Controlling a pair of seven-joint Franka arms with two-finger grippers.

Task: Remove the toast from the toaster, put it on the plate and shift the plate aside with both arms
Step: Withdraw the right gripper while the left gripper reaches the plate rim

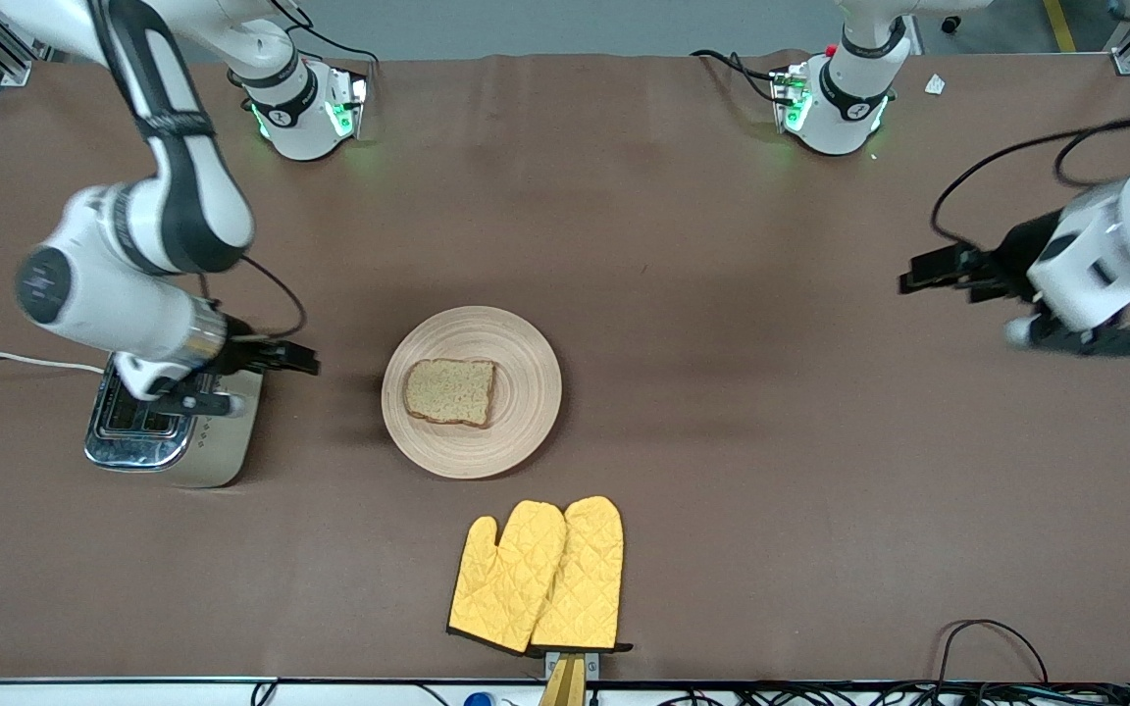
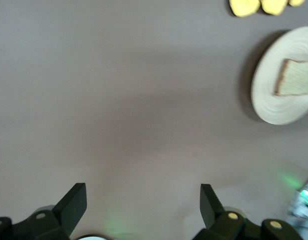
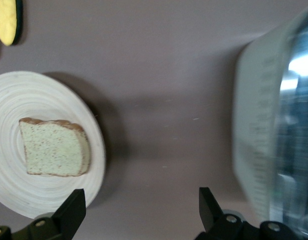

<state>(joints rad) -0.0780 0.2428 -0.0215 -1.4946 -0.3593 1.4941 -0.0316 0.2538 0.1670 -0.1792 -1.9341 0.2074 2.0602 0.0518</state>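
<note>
The toast (image 1: 450,391) lies flat on the round wooden plate (image 1: 516,343) at the table's middle. Both also show in the right wrist view, the toast (image 3: 54,147) on the plate (image 3: 24,90), and in the left wrist view, the toast (image 2: 295,77) on the plate (image 2: 273,107). My right gripper (image 1: 194,400) hangs open and empty over the toaster, beside the plate; its jaws (image 3: 140,205) frame bare table between plate and toaster. My left gripper (image 1: 1080,338) is open and empty over bare table toward the left arm's end, well away from the plate; it also shows in the left wrist view (image 2: 143,199).
A chrome toaster (image 1: 202,451) stands toward the right arm's end, also in the right wrist view (image 3: 273,135), with a white cord (image 1: 16,361). A pair of yellow oven mitts (image 1: 538,577) lies nearer the front camera than the plate. Cables run along the front edge.
</note>
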